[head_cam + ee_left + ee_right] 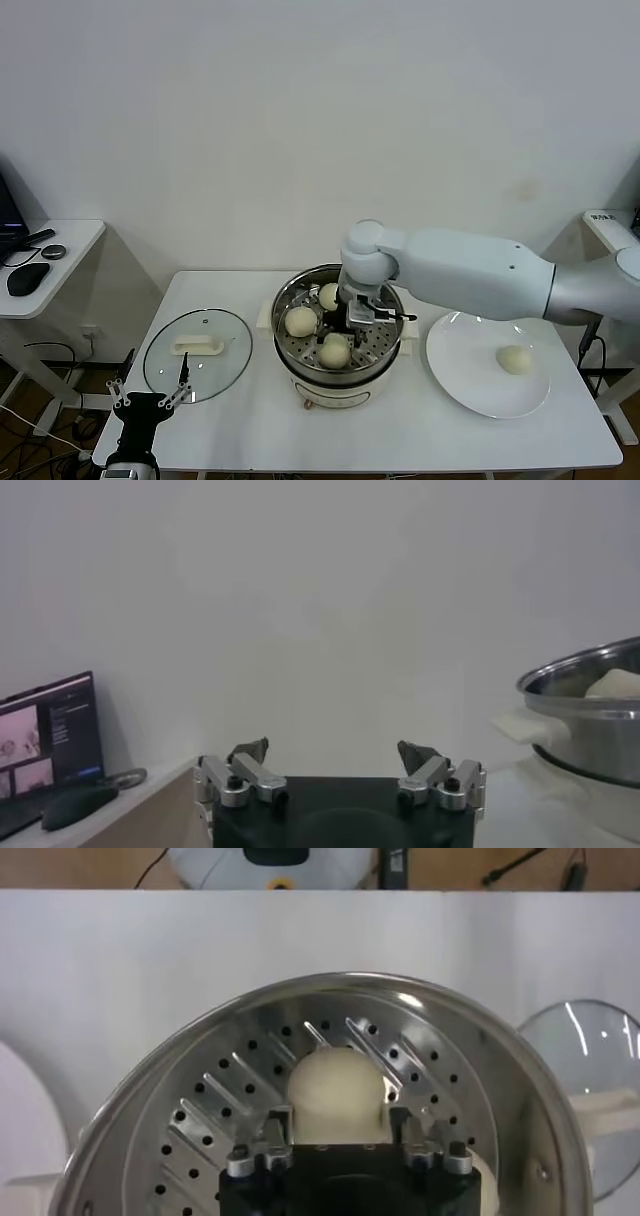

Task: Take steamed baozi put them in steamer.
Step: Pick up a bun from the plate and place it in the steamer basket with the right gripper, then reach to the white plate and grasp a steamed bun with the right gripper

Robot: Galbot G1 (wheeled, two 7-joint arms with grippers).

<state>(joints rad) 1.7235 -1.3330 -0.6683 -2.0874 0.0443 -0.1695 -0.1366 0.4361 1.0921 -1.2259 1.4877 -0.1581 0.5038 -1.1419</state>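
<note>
Head view, fourth baozi [515,359] on plate [455,375]

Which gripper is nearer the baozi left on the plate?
Right. The right gripper is inside the steamer, just across from the white plate holding the last baozi. The left gripper is parked at the table's front left, beyond the glass lid.

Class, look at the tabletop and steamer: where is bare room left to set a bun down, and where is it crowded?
Bare: most of the white plate around its single baozi, and the table's front strip between glass lid and plate. Crowded: the steamer, holding three buns with the right gripper over its floor.
</note>
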